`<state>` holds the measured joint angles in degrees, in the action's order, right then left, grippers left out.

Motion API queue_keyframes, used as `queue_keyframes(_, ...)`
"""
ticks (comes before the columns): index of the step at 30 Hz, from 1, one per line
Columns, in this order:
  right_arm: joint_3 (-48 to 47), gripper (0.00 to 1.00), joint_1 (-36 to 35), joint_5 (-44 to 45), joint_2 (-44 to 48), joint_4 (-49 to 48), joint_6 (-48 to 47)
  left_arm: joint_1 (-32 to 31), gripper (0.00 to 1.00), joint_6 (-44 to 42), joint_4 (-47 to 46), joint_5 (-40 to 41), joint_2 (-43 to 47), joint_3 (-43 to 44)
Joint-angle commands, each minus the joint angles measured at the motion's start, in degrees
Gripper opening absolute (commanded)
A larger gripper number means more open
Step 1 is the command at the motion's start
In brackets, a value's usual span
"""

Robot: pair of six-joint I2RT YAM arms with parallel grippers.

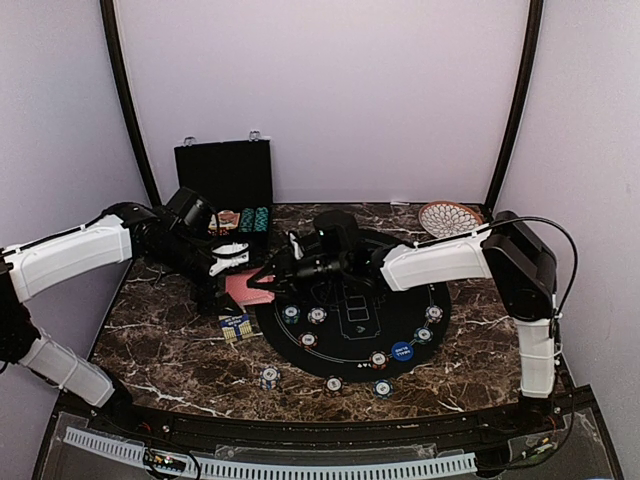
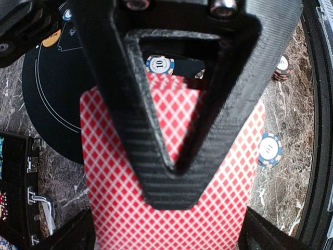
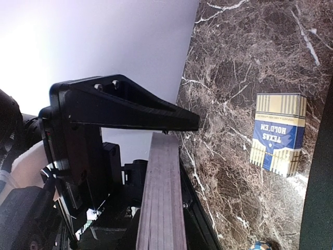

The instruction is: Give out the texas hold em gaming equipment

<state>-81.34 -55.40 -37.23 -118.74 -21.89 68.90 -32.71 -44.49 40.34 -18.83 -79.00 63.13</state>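
Top external: fixed high behind the arm bases, facing forward and down. It takes in the whole marble table (image 1: 160, 350) up to the back wall, from far off.

Left wrist: very close, looking straight down on the red-backed deck (image 2: 119, 208), with the black mat (image 2: 52, 94) beyond.

Right wrist: close and rolled on its side, so the table runs up the right of frame. It sees the deck (image 3: 164, 198) edge-on, with the card box (image 3: 278, 133) past it.

Shared: the deck (image 1: 248, 288) in all three; the mat (image 1: 345, 352) in top and left wrist; the box (image 1: 235, 327) in top and right wrist.
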Motion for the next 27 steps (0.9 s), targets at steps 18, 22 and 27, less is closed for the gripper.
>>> queue_keyframes(18,-1.78,0.13,0.46,-2.6,-3.51,-6.3,3.53,-2.59,0.99,-1.24,-4.53,-1.91,-2.91,1.66)
queue_keyframes(22,-2.26,0.13,0.46,-2.93,-4.03,-7.43,4.63,-3.15,0.98,-1.16,-5.22,-1.84,-2.49,0.46)
queue_keyframes(27,-2.77,0.14,0.46,-3.11,-4.54,-8.87,5.93,-3.44,0.99,-1.24,-5.67,-1.09,-2.34,-0.92)
